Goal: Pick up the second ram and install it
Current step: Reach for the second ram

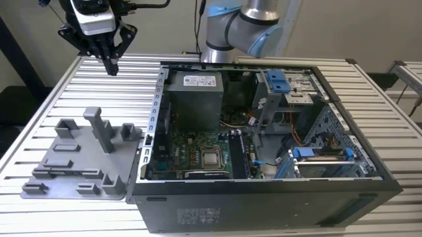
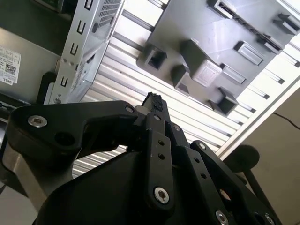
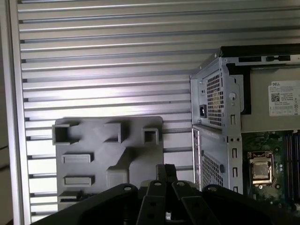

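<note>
Ram stick (image 1: 238, 154), seen as a dark narrow strip, sits upright on the motherboard (image 1: 188, 148) inside the open computer case (image 1: 264, 207), just beside the processor socket (image 1: 211, 159). Its long axis runs from the power supply (image 1: 194, 98) end toward the case's opposite wall, parallel to the wall facing the grey fixture tray (image 1: 72, 163). The claw (image 1: 112, 69) hangs clenched, fingertips together with nothing visible between them, above the ribbed tabletop (image 1: 59, 98) outside the case, beyond that tray-side wall. The tray lies flat just beside the case.
</note>
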`<state>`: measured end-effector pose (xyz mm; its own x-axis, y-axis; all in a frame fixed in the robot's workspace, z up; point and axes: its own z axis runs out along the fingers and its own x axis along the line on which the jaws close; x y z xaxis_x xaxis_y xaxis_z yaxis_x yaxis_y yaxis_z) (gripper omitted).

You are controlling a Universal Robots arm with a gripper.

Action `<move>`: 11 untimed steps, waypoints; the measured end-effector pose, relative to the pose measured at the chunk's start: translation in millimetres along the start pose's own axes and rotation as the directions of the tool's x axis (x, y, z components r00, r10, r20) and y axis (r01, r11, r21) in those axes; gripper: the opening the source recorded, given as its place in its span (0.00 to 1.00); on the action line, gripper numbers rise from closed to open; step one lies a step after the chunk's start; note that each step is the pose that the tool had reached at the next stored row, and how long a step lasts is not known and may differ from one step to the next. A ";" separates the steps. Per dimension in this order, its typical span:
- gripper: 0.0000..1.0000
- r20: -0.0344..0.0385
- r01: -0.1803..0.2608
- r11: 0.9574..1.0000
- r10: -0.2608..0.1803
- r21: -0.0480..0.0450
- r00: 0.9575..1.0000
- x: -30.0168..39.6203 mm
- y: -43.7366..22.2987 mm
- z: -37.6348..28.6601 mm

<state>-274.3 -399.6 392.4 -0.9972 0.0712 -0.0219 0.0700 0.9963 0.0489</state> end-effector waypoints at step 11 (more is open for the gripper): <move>0.11 0.002 0.000 1.000 0.000 0.000 1.000 15.0 -1.1 -0.4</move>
<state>-289.4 -399.6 392.4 -0.9972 0.0712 -0.0237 0.0700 0.9963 0.0490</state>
